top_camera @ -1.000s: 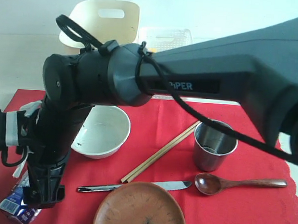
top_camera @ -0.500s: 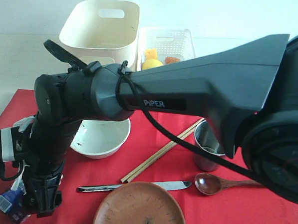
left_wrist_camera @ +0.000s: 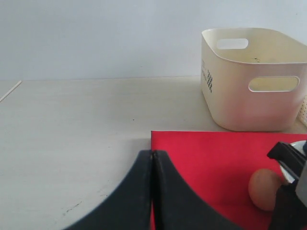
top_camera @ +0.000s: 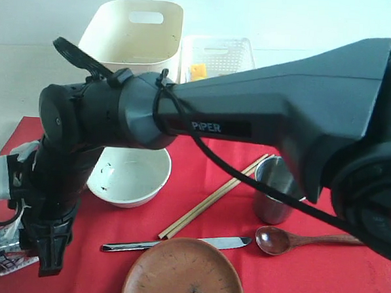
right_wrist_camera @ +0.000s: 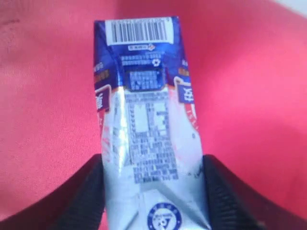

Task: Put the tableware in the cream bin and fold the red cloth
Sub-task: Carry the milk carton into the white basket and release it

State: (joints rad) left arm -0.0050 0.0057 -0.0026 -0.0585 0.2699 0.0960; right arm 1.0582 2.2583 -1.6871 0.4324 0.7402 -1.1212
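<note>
At the red cloth's point(top_camera: 294, 270) near left, your right gripper point(right_wrist_camera: 152, 165) pinches the milk carton point(right_wrist_camera: 144, 120) by its sides; squeeze gently, lift it straight clear.

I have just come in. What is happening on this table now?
The right gripper reaches across, its jaws against both sides of the small milk carton over the red cloth. The left gripper is shut and empty. The bowl, cup, chopsticks, knife, spoon and plate lie on the cloth, none yet in the cream bin.
</note>
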